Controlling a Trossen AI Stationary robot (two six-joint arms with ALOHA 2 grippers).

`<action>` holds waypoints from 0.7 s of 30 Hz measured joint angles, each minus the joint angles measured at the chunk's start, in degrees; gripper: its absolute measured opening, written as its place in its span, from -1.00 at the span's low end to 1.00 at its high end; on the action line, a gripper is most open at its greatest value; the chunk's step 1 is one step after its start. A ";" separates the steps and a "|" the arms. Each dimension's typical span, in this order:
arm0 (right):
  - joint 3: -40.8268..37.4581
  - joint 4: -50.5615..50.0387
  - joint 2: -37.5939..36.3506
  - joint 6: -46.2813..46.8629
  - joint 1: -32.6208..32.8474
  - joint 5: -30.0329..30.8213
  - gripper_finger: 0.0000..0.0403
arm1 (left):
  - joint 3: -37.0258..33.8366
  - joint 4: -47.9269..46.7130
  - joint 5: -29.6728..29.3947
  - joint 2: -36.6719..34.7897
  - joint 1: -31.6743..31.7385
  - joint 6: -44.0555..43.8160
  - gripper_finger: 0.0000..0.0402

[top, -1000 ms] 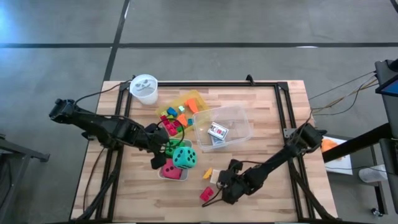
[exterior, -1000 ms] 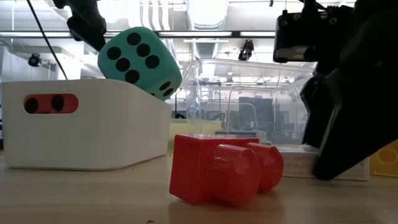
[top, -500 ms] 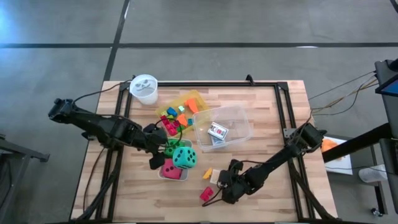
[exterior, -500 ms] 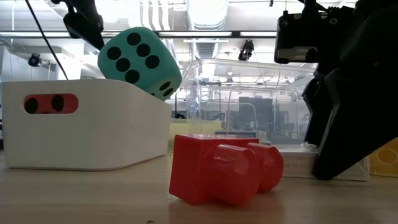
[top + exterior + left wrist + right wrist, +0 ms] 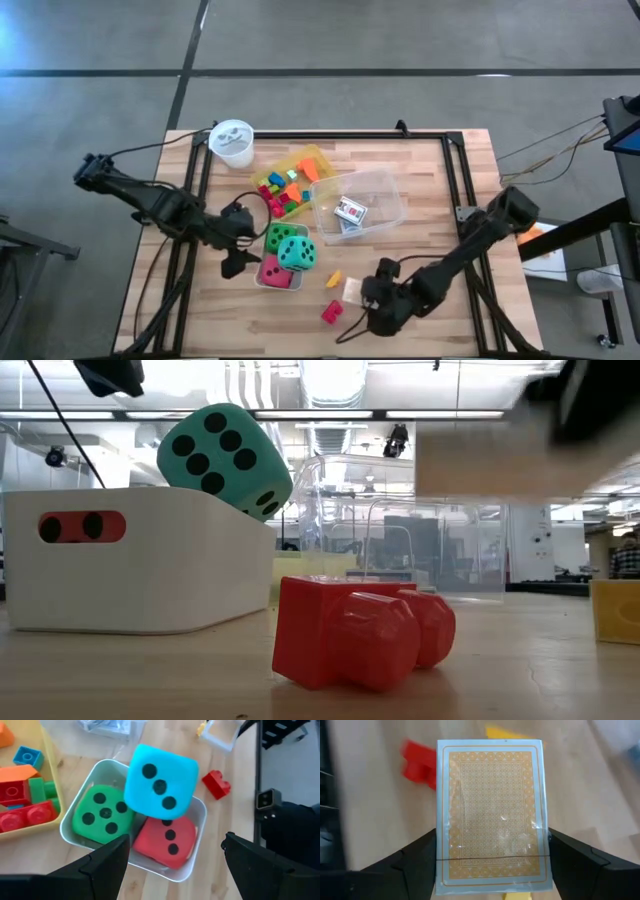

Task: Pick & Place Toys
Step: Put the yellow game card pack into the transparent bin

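My right gripper point(image 5: 362, 298) is near the table's front edge, shut on a card pack point(image 5: 490, 810) with an orange patterned back. The pack shows blurred and raised in the low view point(image 5: 480, 460). Below it, a red block point(image 5: 331, 312) and a yellow block point(image 5: 334, 279) lie on the wood. My left gripper point(image 5: 238, 240) hangs open just left of the white bin point(image 5: 200, 835), holding nothing. In the bin lie a green die point(image 5: 100, 815) and a red die point(image 5: 167, 837), and a teal die point(image 5: 160, 782) rests on top of them. My right gripper pinches the card pack between its two fingers, one on each long edge point(image 5: 441, 855), near the end closest to the wrist. The fingers slant downward and lie along the pack. The pack is lifted clear of the table, its patterned face toward the wrist camera.
A yellow tray point(image 5: 310, 158) with several small bright blocks stands behind the bin. A clear box point(image 5: 385, 195) with card packs point(image 5: 350, 212) sits at mid-table. A white cup point(image 5: 232, 142) stands at the far left corner. Bare wood lies to the right.
My right gripper has risen and drawn slightly toward the near edge, and the card pack has come up off the table with it. My left gripper has pulled back up and toward the table's left, away from the bin. The dice have stayed put.
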 joint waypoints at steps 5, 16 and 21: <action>4.62 -6.50 -5.54 -1.21 1.06 4.15 0.48 | 0.00 -0.02 0.17 -0.46 -1.34 -0.24 0.57; 15.55 -25.45 -12.06 -18.93 -8.74 5.23 0.48 | 0.00 -0.87 0.09 -0.44 -1.32 1.90 0.57; 17.60 -28.08 -13.75 -26.88 -18.40 -0.95 0.48 | 0.00 -0.88 0.04 -0.44 -1.26 2.67 0.57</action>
